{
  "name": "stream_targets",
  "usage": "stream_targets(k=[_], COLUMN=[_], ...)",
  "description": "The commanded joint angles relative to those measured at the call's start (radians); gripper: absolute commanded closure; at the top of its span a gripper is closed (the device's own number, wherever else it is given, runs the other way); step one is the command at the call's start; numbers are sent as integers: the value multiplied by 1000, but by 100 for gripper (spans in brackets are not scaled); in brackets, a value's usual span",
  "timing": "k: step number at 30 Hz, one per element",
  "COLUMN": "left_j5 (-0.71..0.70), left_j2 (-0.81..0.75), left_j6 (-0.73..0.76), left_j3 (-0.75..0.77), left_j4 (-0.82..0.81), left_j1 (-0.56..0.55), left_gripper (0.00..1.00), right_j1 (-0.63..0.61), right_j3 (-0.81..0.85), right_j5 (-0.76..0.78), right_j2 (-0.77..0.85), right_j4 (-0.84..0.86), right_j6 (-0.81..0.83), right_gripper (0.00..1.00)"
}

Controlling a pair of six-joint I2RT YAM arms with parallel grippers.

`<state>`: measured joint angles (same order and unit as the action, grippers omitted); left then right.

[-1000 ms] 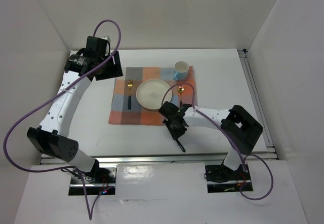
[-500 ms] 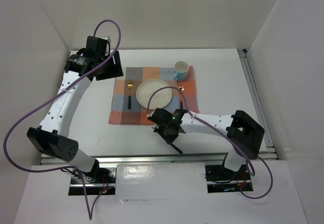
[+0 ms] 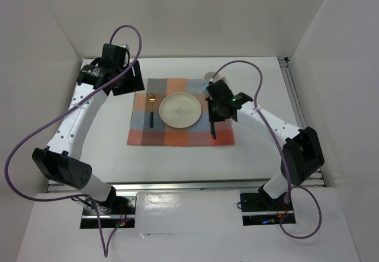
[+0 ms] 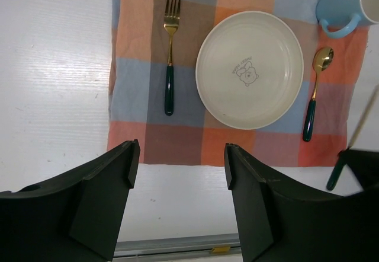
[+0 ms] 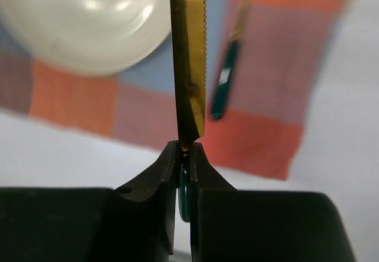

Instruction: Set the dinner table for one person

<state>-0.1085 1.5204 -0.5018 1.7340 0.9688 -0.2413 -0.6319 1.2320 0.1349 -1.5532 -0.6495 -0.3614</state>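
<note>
On the white dinner table [image 3: 260,149] lies a checked cloth mat [image 3: 148,133]. On it are a cream plate [image 3: 179,109], a gold fork [image 3: 151,109] with a dark green handle to its left, and a light blue cup [image 3: 211,76] at the far right corner. A gold spoon [image 4: 314,93] lies right of the plate. My right gripper [image 3: 220,103] is shut on a gold knife [image 5: 189,60] by its green handle and holds it over the mat's right side, above the spoon [image 5: 228,84]. My left gripper [image 4: 180,155] is open and empty, high over the table's far left.
Aluminium rails [image 3: 299,114] run along the table's right and near edges. White walls enclose the back and both sides. The knife's handle [image 4: 336,174] hangs above the mat's near right corner in the left wrist view.
My right arm has swung from the mat's near edge up and to the right with the knife in it, now over the spoon. The left arm has not moved.
</note>
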Motion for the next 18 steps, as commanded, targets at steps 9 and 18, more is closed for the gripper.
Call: stream_targets(k=[9, 18], left_j5=[-19, -19], left_j2=[-40, -31], left_j6=[-7, 2], left_j3=[-21, -21], left_j4=[-16, -25], left_j1=[13, 13], left_gripper=[24, 24], right_j1=[224, 245], right_j3=[113, 132], right_j5=[-37, 35], right_j2=[-251, -331], right_j4=[131, 154], right_j6=[1, 10], right_gripper=[100, 66])
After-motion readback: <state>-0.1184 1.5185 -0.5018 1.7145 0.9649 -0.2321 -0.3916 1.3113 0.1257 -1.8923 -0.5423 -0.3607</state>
